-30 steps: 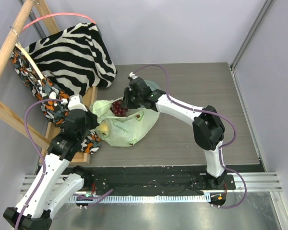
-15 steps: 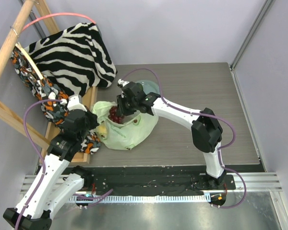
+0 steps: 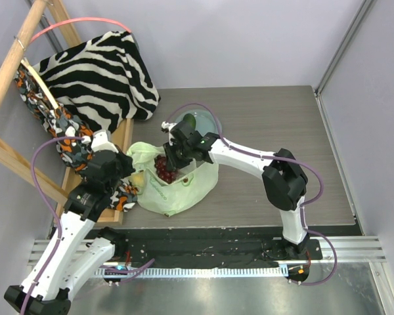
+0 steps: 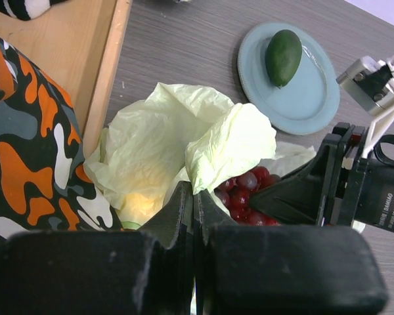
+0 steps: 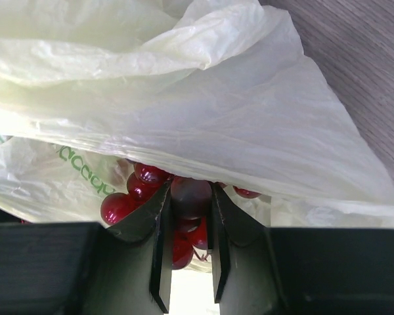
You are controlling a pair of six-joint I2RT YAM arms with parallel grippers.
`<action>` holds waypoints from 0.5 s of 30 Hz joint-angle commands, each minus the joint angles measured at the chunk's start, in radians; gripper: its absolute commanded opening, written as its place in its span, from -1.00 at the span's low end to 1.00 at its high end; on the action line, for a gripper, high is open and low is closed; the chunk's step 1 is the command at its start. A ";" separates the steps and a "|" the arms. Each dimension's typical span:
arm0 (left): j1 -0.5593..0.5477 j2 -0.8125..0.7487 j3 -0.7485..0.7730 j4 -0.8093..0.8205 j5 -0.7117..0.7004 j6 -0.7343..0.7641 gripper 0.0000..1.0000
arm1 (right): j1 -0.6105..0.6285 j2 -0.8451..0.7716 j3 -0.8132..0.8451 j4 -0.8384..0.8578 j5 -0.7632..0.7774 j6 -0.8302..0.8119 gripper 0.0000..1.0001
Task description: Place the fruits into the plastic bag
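- Left hand [image 4: 194, 197] is pinched tight on the bag [image 4: 151, 141] rim, with the bag's mouth gaping just past its fingers.
- Right hand [image 5: 189, 191] is clamped on the grapes [image 5: 120, 207], right at the bag's mouth under a fold of plastic.
- Past the right hand, the avocado [image 4: 283, 56] sits on the plate [image 4: 315, 105] on the worktop [image 4: 184, 46].

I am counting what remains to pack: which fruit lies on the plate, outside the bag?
The green avocado, alone on the grey-blue plate; the grape bunch is held by the right gripper at the plastic bag.
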 commanded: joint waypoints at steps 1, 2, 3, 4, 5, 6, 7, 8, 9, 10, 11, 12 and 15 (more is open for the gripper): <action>0.006 -0.020 -0.007 0.036 -0.032 -0.028 -0.99 | 0.009 -0.092 -0.010 0.053 -0.001 -0.019 -0.56; 0.006 -0.019 -0.009 0.033 -0.031 -0.028 -0.99 | 0.009 -0.093 -0.010 0.053 0.007 -0.018 -0.44; 0.006 -0.022 -0.009 0.033 -0.031 -0.030 -0.99 | 0.007 -0.095 -0.011 0.052 0.019 -0.014 -0.37; 0.007 -0.022 -0.010 0.031 -0.031 -0.030 -1.00 | 0.009 -0.096 -0.013 0.052 0.030 -0.010 -0.28; 0.006 -0.025 -0.009 0.031 -0.031 -0.030 -1.00 | 0.009 -0.099 -0.011 0.052 0.038 -0.007 -0.11; 0.007 -0.026 -0.009 0.030 -0.034 -0.030 -1.00 | 0.009 -0.102 -0.013 0.052 0.042 -0.004 0.00; 0.006 -0.028 -0.010 0.028 -0.037 -0.030 -1.00 | 0.009 -0.110 -0.013 0.053 0.047 -0.002 0.08; 0.006 -0.030 -0.011 0.028 -0.038 -0.030 -1.00 | 0.009 -0.113 -0.011 0.053 0.054 -0.002 0.15; 0.007 -0.031 -0.012 0.027 -0.041 -0.031 -0.99 | 0.009 -0.118 -0.011 0.052 0.059 -0.002 0.27; 0.007 -0.034 -0.012 0.025 -0.043 -0.031 -0.99 | 0.009 -0.127 -0.014 0.053 0.064 -0.002 0.31; 0.006 -0.037 -0.012 0.024 -0.043 -0.033 -0.99 | 0.009 -0.133 -0.016 0.052 0.071 -0.004 0.36; 0.006 -0.039 -0.015 0.022 -0.044 -0.033 -0.99 | 0.009 -0.136 -0.016 0.052 0.077 -0.005 0.39; 0.006 -0.040 -0.015 0.021 -0.051 -0.034 -1.00 | 0.009 -0.161 -0.024 0.052 0.097 -0.007 0.45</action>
